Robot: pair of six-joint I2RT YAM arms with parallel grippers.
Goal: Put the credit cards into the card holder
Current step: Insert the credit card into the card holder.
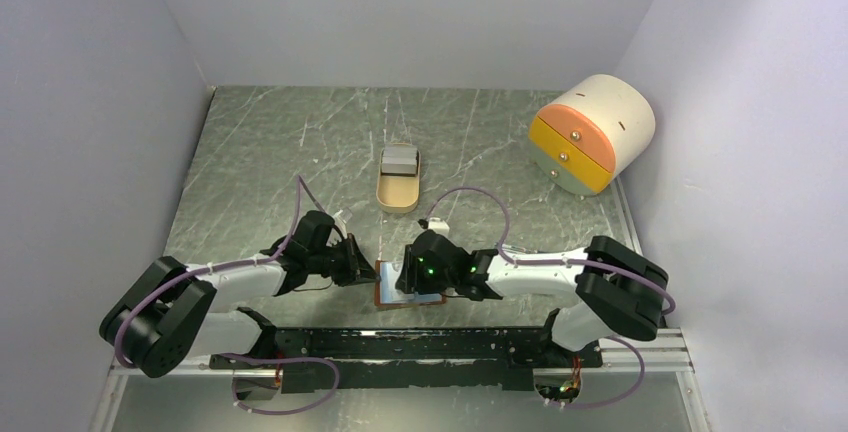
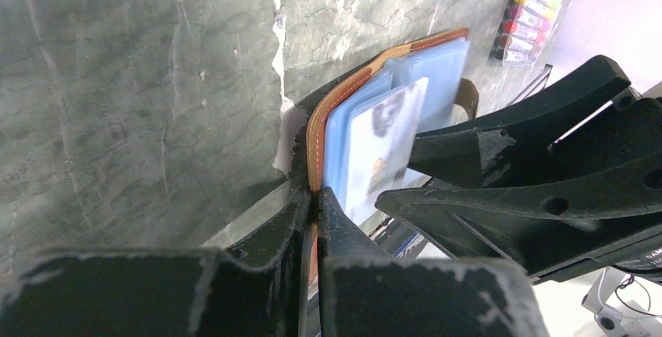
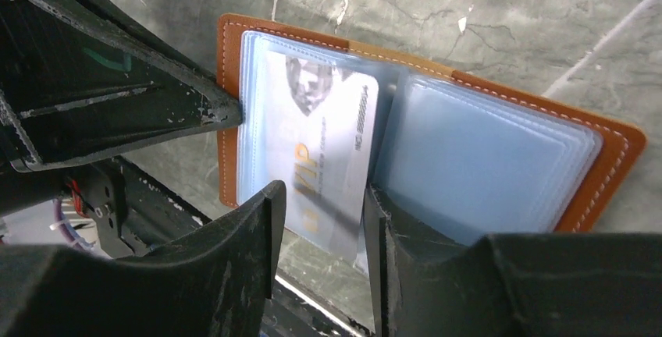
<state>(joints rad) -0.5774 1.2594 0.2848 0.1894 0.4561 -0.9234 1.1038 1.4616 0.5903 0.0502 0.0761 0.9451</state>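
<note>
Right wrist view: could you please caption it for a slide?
Credit card partly in the open card holder, straddled by the right pincer; left pincer clamps the holder's edge.

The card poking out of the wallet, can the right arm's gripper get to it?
Probably yes. The card lies between the parted fingers of the right gripper, nothing over its near end. The left gripper clamps the card holder at its edge, off to the side.

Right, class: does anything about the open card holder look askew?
Yes: one credit card is only partway into a clear sleeve of the card holder, its end sticking out past the leather edge, between the jaws of the right gripper.
</note>
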